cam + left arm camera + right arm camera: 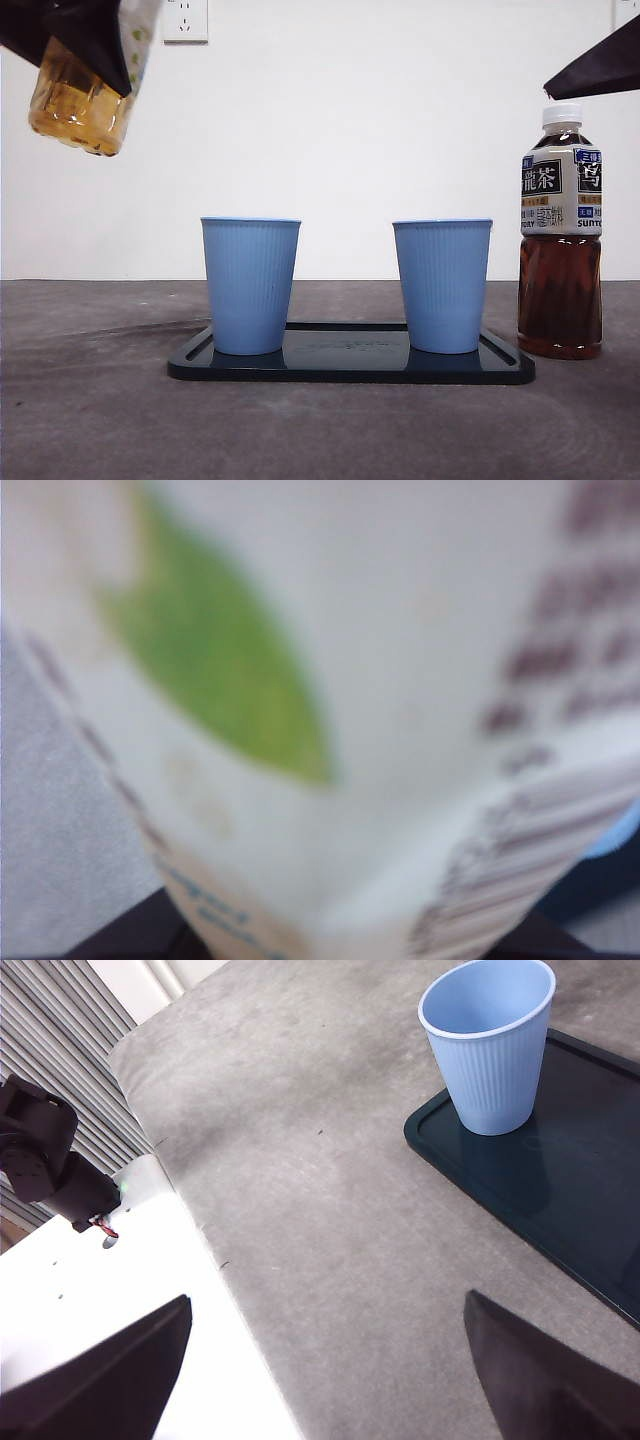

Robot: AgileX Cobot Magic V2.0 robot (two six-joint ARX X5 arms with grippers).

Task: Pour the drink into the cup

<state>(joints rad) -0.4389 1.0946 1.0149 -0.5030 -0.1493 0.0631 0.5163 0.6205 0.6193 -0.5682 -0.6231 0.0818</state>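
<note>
My left gripper (pixel 85 40) is shut on a bottle of amber tea (pixel 75 105) and holds it tilted, high at the far left, left of and above the left blue cup (pixel 250 285). The bottle's white label with a green leaf (pixel 380 680) fills the left wrist view and hides the jaws. A second blue cup (pixel 442 285) stands to the right. Both cups stand upright on a dark tray (pixel 350 368). My right gripper (pixel 325 1380) is open and empty above the bare table, apart from a blue cup (pixel 490 1050) on the tray (pixel 560 1190).
A tall bottle of dark tea (pixel 560 240) with a white cap stands on the table just right of the tray. The right arm shows as a black tip (pixel 600 65) at the top right. A white base plate (pixel 110 1290) lies at the table's edge.
</note>
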